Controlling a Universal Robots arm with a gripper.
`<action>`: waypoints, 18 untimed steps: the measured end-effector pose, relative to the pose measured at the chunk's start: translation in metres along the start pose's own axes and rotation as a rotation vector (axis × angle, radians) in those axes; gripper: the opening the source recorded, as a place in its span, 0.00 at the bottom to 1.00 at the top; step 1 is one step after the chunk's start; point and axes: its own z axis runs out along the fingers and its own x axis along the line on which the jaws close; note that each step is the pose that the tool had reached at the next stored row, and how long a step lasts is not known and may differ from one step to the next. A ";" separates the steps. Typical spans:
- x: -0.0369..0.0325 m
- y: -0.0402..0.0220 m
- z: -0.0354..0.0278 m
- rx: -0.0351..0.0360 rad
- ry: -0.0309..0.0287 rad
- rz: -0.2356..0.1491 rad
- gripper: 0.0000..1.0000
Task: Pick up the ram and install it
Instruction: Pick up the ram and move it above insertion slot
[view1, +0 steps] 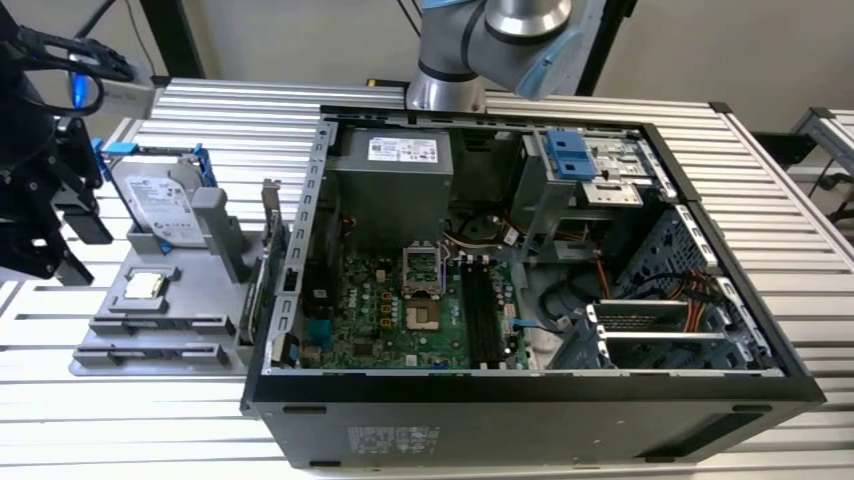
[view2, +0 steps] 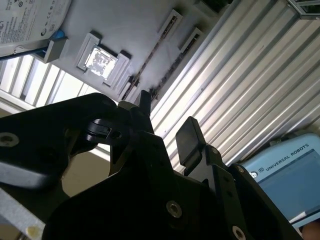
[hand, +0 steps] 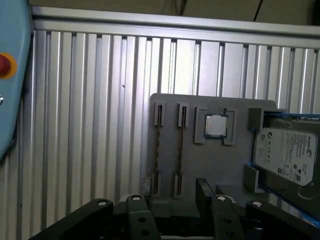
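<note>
Located thin, flat, dark ram stick (hand: 158, 150) standing on edge in a slot of flat grey plastic holder (hand: 235, 170). Noted a second stick (hand: 180, 150) of like shape just beside and parallel to it, in the next slot.

Found black two-finger end effector (hand: 174, 192) spread wide, gripping nothing, poised above one end of the two slots and apart from both sticks.

Logged on same holder, past the second stick: square silver processor chip (hand: 216, 125) in its own recess, then silver hard drive in blue frame (hand: 285, 155) at the holder's far end.

Found holder resting on ribbed aluminium table (hand: 90, 125), just beside the wall of open black computer case (view1: 534, 405), on the exterior view's left of it.

Seen inside case: green motherboard (view1: 380, 320) lying flat, with long black slots (view1: 487, 315) toward the exterior view's right of the board.

Noted blue pendant with red button (hand: 12, 100) on the table, well apart from holder.
</note>
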 end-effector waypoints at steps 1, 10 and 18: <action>0.0000 0.0000 0.0002 0.0000 0.0000 0.000 1.00; 0.0001 -0.0001 0.0037 0.0001 -0.0001 0.000 1.00; 0.0002 -0.0001 0.0076 0.0000 0.0000 0.000 1.00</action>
